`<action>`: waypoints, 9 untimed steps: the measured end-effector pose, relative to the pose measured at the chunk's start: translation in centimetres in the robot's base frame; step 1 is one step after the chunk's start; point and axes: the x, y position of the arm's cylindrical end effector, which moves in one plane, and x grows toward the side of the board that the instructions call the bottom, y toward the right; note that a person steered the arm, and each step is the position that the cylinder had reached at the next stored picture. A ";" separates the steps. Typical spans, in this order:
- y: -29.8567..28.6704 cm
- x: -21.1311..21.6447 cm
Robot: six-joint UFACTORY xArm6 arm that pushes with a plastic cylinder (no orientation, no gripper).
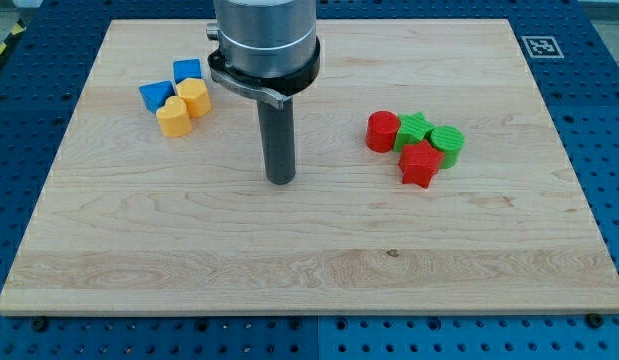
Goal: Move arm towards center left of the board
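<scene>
My tip (280, 181) rests on the wooden board (189, 250) near its middle, a little toward the view's left of centre. At the view's upper left sits a cluster of two blue blocks (187, 70) (155, 95) and two yellow blocks (194, 96) (173, 117), all touching. The tip stands apart from them, to their lower right. At the view's right lies another cluster: a red cylinder (382, 131), a green star-shaped block (413, 130), a green cylinder (447, 144) and a red star-shaped block (420, 165). The tip is well to their left.
The arm's grey body (264, 40) hangs over the board's top middle. A black-and-white marker tag (537, 46) sits at the board's top right corner. A blue perforated table (609, 120) surrounds the board.
</scene>
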 end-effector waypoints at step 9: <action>-16.3 -6.3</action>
